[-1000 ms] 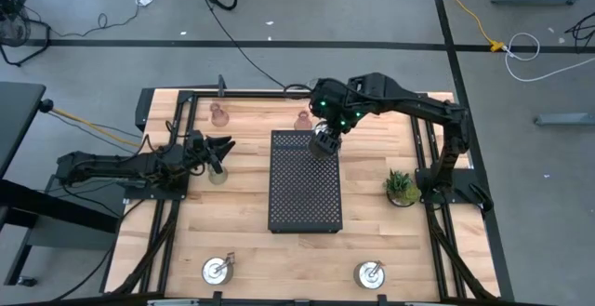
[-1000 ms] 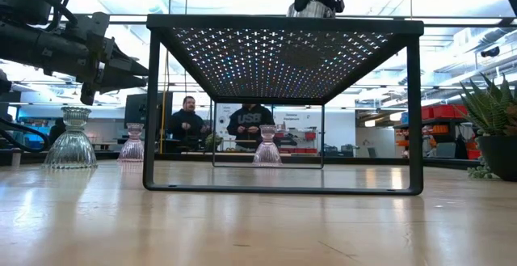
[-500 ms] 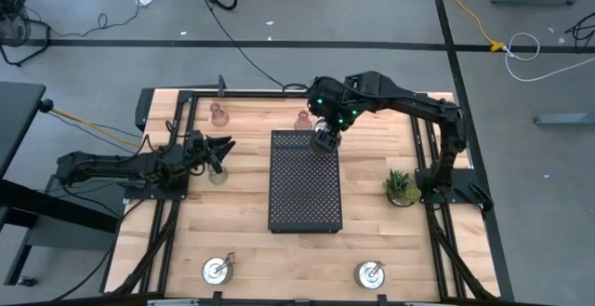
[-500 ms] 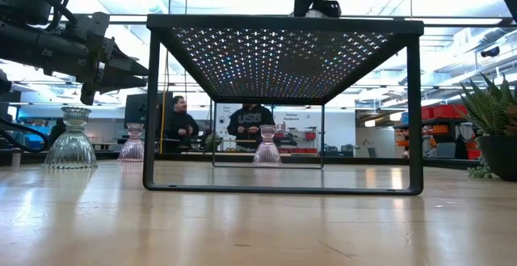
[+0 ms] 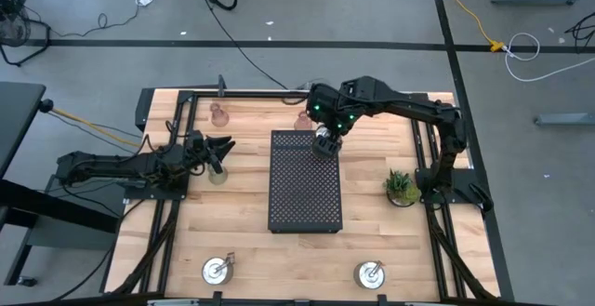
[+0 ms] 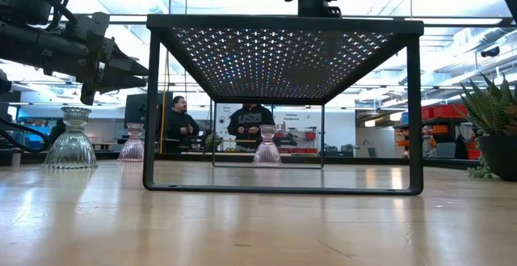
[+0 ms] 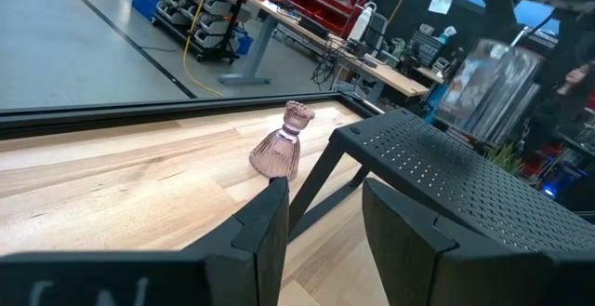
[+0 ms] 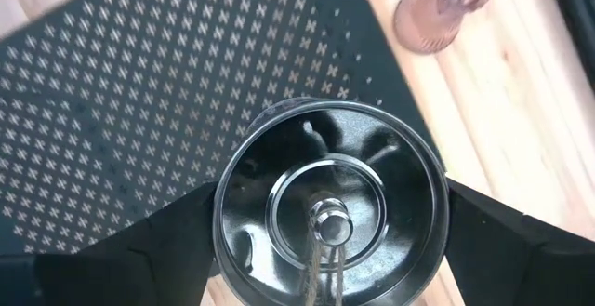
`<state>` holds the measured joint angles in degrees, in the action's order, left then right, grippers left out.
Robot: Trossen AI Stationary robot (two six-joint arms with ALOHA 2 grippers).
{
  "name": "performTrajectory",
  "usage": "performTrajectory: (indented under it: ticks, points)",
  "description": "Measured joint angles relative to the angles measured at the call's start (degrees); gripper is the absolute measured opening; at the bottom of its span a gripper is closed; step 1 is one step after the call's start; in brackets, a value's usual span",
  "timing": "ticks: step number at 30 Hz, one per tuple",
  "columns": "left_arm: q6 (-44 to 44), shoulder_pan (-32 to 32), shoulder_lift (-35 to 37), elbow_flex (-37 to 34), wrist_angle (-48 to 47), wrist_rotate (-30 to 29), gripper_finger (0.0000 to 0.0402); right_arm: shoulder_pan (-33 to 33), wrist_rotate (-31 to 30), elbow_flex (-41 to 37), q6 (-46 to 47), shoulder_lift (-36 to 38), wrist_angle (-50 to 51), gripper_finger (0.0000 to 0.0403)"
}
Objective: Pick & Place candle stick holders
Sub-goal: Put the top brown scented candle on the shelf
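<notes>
the right hand [image 5: 323, 142] is gripping a silver holder [image 8: 330, 204] by its sides, holding it over the far end of the black perforated tray [image 5: 304, 183]. a pink glass holder [image 8: 439, 13] is standing on the tabletop [image 5: 372, 222] just beyond that tray end. the left hand [image 5: 223, 149] is hovering, fingers parted, beside a green glass holder [image 6: 73, 140] at the left. two more silver holders [image 5: 218, 269] are sitting at the near edge.

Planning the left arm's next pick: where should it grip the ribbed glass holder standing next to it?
By the narrow neck under the cup of the glass holder, coming straight down from above: it stands upright, and its flared ribbed skirt looks too wide and sloped to pinch. The open left gripper is beside it.
</notes>
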<state>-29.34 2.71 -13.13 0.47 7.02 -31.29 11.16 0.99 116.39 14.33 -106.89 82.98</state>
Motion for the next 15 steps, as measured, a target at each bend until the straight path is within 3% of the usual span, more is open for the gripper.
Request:
performTrajectory:
  ticks: [15]
  points:
    - [0.00, -0.01, 0.02, 0.00, 0.01, 0.00, 0.0142, 0.00, 1.65, -1.45, 1.73, 0.00, -2.59, 0.0333]
